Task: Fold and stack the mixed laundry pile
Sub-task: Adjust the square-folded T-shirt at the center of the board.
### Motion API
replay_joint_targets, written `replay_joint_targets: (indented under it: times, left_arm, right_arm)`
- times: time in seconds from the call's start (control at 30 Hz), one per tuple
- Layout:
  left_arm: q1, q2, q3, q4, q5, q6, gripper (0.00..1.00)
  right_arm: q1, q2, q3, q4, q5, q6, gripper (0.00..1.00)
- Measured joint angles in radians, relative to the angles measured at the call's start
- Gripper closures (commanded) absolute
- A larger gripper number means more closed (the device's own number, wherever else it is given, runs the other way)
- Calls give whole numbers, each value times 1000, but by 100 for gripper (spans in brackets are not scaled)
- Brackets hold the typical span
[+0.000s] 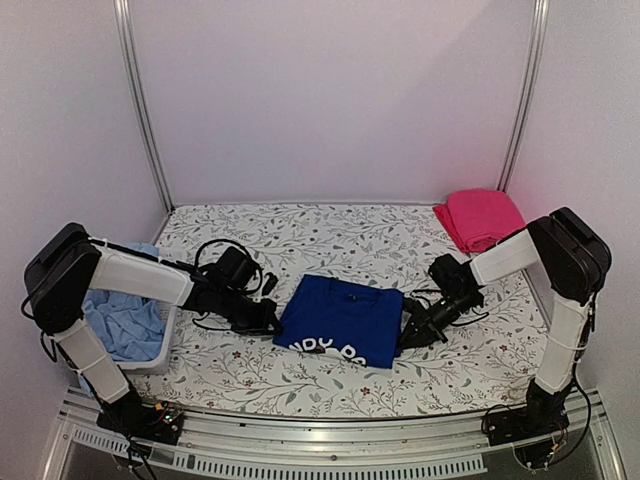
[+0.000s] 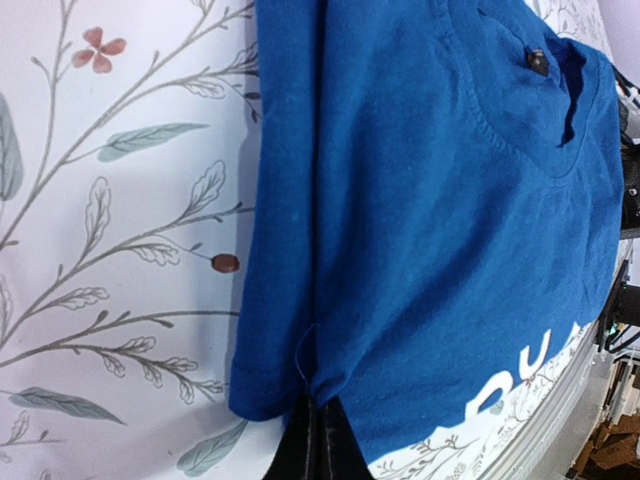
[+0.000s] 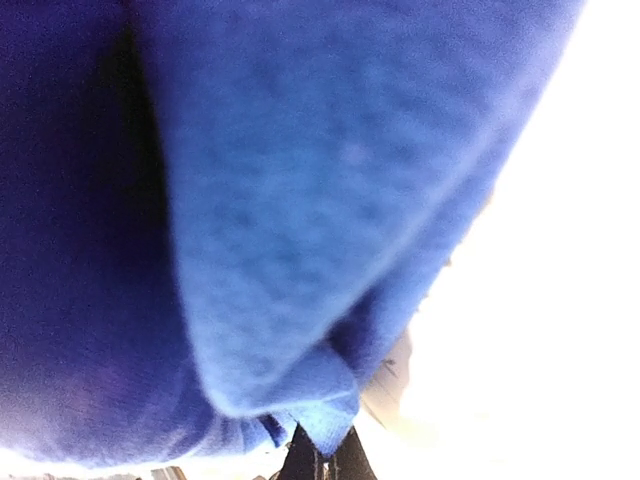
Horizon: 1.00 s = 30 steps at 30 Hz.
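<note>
Raising both sides level and together should give you a square fold, since the left gripper [image 1: 268, 318] and right gripper [image 1: 412, 335] are each pinched on a side hem of the royal-blue shirt [image 1: 340, 320] lying by the middle of the near edge of the table [image 1: 250, 385].

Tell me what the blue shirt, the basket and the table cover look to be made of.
The blue shirt: soft matte knit, likely cotton jersey; fine fuzzy texture, stitched hems, limp folds. The basket: white, smooth, rigid-looking, probably plastic. The table cover: floral printed sheet, lying flat; cloth or vinyl, cannot tell.
</note>
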Motion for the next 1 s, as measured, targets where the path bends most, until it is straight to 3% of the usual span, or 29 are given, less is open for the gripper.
replay_joint_targets:
  times: [0.47, 0.67, 0.73, 0.77, 0.87, 1.0]
  left_arm:
    - [2, -29, -2, 10, 1, -1, 100]
    - [-1, -70, -63, 26, 2, -24, 100]
    - [-13, -84, -82, 29, 2, -30, 93]
    - [-21, -93, -93, 30, 2, -37, 87]
    - [-49, -115, -116, 23, 2, -56, 71]
    - [-56, -183, -122, -13, -14, -57, 65]
  right_arm:
    - [-13, 12, -5, -2, 7, -45, 100]
    - [-11, 48, 71, -47, 27, -62, 100]
    - [-9, 68, 117, -67, 46, -73, 100]
    - [-6, 78, 140, -79, 56, -83, 97]
    - [-4, 90, 174, -109, 87, -111, 75]
    - [-26, 53, 171, -155, 106, -154, 60]
